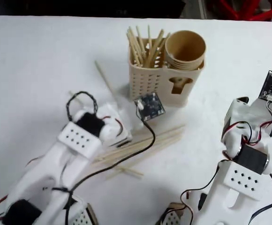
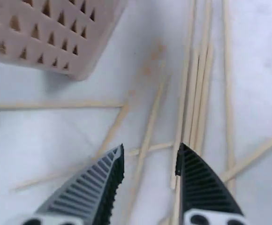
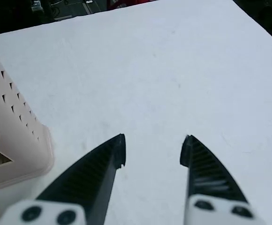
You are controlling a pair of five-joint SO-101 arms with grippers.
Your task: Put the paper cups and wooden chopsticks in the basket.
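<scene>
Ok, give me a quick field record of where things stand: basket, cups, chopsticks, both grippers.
basket: upright on the table, two compartments
paper cups: stacked in one compartment
standing chopsticks: upright in the other compartment
loose chopsticks: lying on the table in front of the basket
single chopstick: lying on the table beside the basket
left gripper: open, empty, above the loose chopsticks
right gripper: open, empty, over bare table beside the basket
left to do: loose chopsticks not yet in the basket

White table: basket standing, loose chopsticks scattered (one apart).
</scene>
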